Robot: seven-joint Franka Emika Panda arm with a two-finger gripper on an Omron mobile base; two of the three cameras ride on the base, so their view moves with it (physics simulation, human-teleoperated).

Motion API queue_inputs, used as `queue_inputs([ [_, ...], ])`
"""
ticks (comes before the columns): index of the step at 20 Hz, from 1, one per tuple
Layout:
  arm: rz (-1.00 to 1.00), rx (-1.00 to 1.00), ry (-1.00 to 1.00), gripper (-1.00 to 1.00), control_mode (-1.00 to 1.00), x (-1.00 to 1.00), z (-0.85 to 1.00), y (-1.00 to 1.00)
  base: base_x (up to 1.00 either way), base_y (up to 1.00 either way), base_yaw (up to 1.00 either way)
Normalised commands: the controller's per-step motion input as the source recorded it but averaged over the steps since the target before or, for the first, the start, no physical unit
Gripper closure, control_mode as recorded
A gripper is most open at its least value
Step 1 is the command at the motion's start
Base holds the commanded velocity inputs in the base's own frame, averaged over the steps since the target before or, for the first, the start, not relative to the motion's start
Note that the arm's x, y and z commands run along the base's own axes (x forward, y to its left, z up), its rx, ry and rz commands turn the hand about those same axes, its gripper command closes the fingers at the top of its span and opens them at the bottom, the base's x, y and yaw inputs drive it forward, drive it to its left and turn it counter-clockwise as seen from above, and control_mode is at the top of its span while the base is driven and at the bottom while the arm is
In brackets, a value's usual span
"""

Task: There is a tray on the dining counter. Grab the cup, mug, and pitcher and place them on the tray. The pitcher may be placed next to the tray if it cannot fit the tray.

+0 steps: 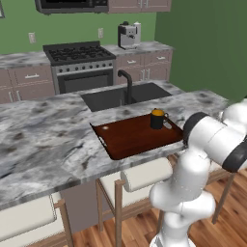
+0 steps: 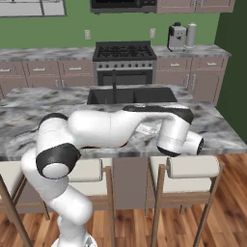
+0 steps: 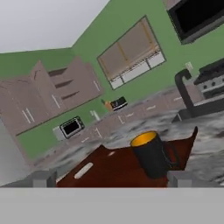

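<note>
A black mug (image 1: 157, 118) with an orange inside stands upright on the dark reddish-brown tray (image 1: 126, 139), at its far right corner, on the marbled dining counter (image 1: 43, 140) in front of the black sink (image 1: 123, 95). In the hand view the mug sits close ahead between the two grey fingertips of the gripper (image 3: 113, 178), its handle turned to the right of that picture; the jaws stand wide apart and hold nothing. Nothing else lies on the tray.

The mug looks rigid and glazed, likely light when empty but slick-sided and liable to chip if knocked; if it needs lifting, a grip across the body, clear of the handle, seems the firmest hold. Already on the tray, it probably needs no further move.

Counted: one tray, one mug, one sink with one faucet (image 1: 126, 82). At the back wall, beside the coffee machine (image 2: 176, 36), stands one tall pale cylinder (image 2: 191, 34) that may be the pitcher, though it is too distant to be sure
</note>
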Motion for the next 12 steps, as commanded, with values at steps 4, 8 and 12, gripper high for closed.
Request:
queue_inputs([
  [4,-0.46,0.00,0.36,-1.00,-1.00,-0.64,0.70,0.02,0.00,0.00,0.00],
  [8,-0.49,0.00,0.33,-1.00,-1.00,-0.60,0.47,0.30,0.00,0.00,0.00],
  [12,-0.54,-0.08,0.18,-1.00,-1.00,-0.65,0.24,0.71,0.00,0.00,0.00],
])
